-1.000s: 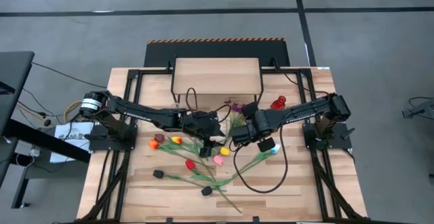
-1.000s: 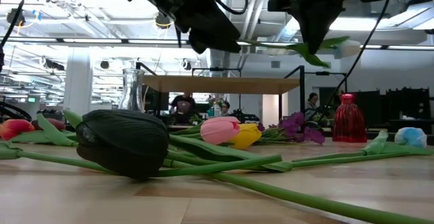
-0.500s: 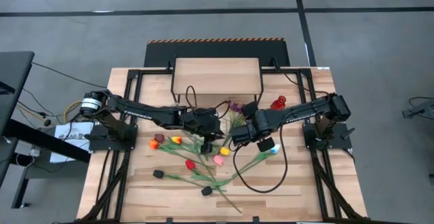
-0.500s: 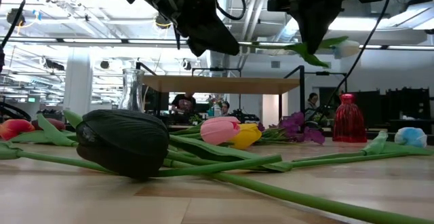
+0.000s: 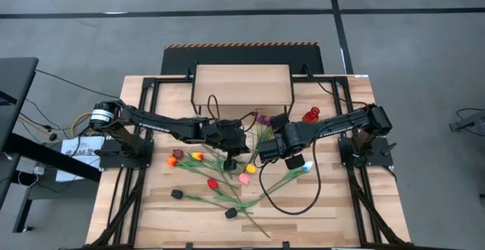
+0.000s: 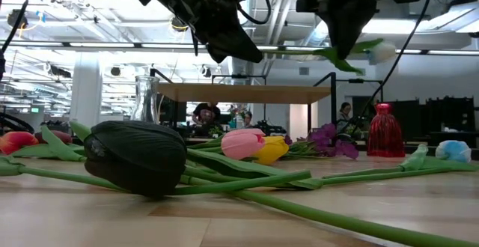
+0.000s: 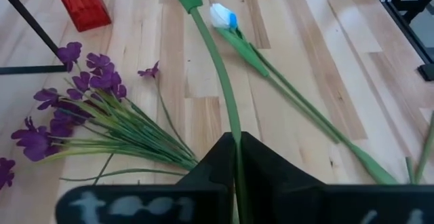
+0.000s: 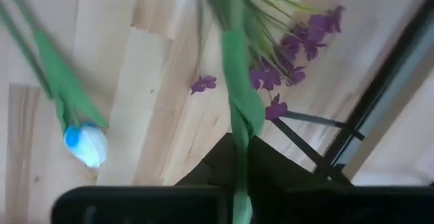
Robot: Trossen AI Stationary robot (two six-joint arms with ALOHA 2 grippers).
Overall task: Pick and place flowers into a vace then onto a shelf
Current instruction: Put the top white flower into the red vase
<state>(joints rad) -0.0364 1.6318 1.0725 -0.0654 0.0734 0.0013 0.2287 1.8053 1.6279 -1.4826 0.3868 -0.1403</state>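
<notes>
One green-stemmed flower [image 6: 299, 51] with a pale head [image 6: 383, 51] hangs level above the table, stretched between both grippers. My left gripper [image 5: 236, 148] is shut on its stem, and my right gripper [image 5: 265, 151] is shut on it farther toward the head. Other flowers lie flat on the tabletop: a black head [image 6: 136, 157], pink [image 6: 243, 143], yellow [image 6: 272, 150], purple sprigs [image 7: 81, 108] and a white-blue one [image 7: 221, 15]. A clear glass vase [image 6: 147, 97] and a red vase [image 5: 311, 115] stand near the shelf [image 5: 242, 84]. My left gripper pinches the stem [image 7: 235, 137] between its two fingers, on the stretch away from the head. It comes slanting down from the table's left. The stem leaves the fingertips toward my right gripper, clear of the table. My right gripper pinches the same stem [image 8: 238, 141] just below a leaf [image 8: 239, 95], on the stretch nearer the head. Its fingers point steeply down and lie across the stem. The head sticks out beyond them toward the table's right, lifted clear.
The shelf stands at the table's far middle on thin black legs. Long stems cross the table's middle and near part beneath both arms. Black frame rails run along the left and right edges. People show in the room behind.
My left gripper has shut on the stem of the flower that my right gripper was holding up. The flower stays level and clear of the table.
</notes>
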